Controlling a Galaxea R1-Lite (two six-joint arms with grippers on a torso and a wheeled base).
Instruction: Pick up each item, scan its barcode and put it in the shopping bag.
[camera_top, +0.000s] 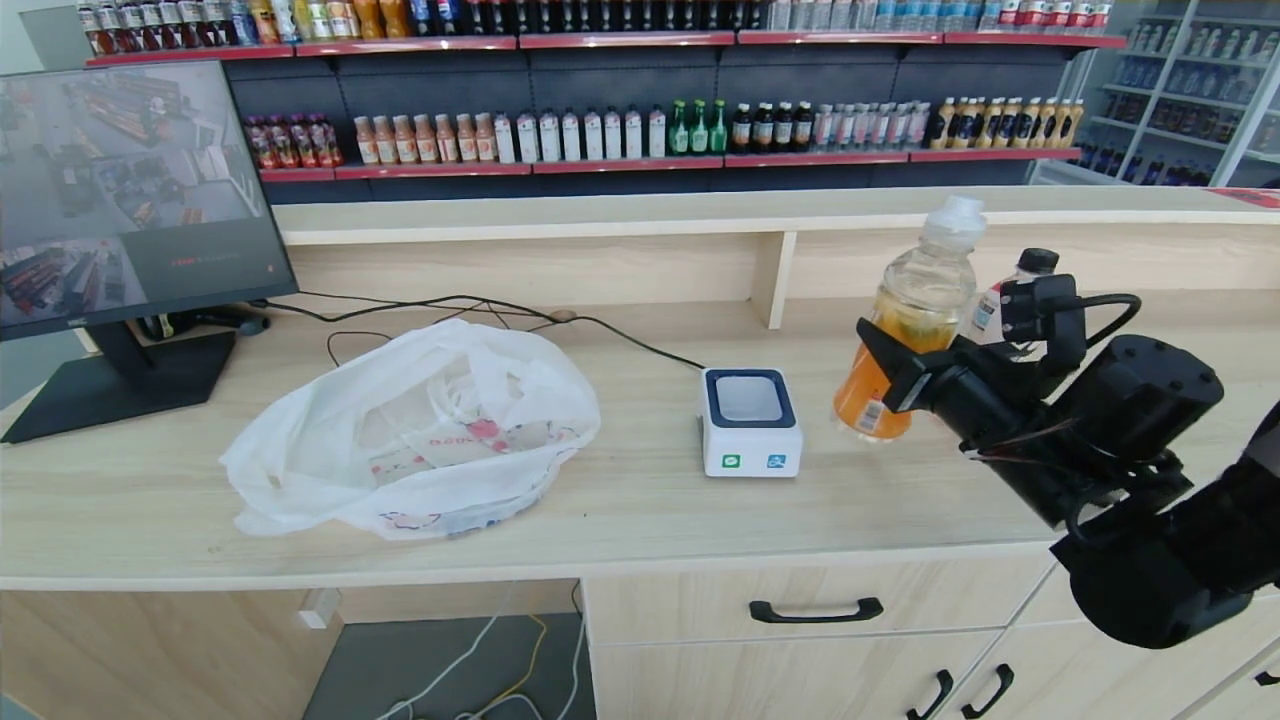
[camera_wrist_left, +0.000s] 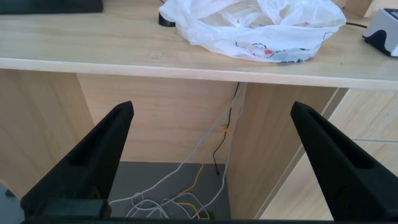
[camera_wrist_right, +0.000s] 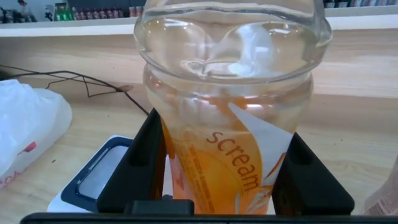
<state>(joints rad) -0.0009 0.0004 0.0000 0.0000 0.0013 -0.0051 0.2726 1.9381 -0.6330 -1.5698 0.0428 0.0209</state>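
- One orange-drink bottle (camera_top: 915, 320) is hanging tilted in the right gripper (camera_top: 900, 380), just to the right of the scanner (camera_top: 750, 420) and low over the counter (camera_top: 650, 520), with its white cap leaning up and to the right.
- Both jaws are clamping the bottle's labelled lower body. In the right wrist view the black fingers (camera_wrist_right: 140, 174) are pressing the label from either side, leaving the clear shoulder and cap free above the grip.
- Nearly full by the look of it, the bottle is probably carrying moderate weight, with liquid that will slosh as it turns. Its thin plastic wall is likely yielding a little under pressure, and the glossy label may be slippery, so the labelled body seems the safest place to hold it.
- Two fingers of the left gripper (camera_wrist_left: 214, 168) are standing wide apart, holding nothing, below the counter's edge.
- Some way to the left of the scanner, the white shopping bag (camera_top: 420, 430) is lying crumpled with its mouth loosely open, well apart from the bottle.
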